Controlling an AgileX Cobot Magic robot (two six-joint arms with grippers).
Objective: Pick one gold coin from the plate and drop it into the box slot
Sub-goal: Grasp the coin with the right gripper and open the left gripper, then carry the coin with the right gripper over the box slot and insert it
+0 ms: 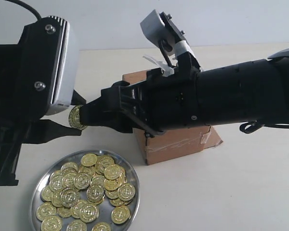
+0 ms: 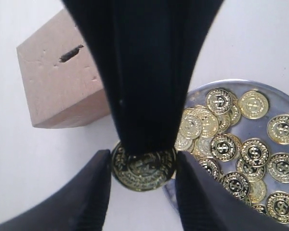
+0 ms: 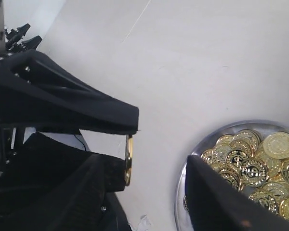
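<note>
- No word, number or brand can be read in any view.
- The gold coin [image 2: 143, 166], lower centre of the left wrist view, bears raised marks too blurred to read.

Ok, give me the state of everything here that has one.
Left end effector: shut on the coin.
Right end effector: open, one finger across the coin.
Coin: held in the air, off the plate.
Plate: loaded with coins.
Box: closed, taped.
Slot: clear, nothing in it.
</note>
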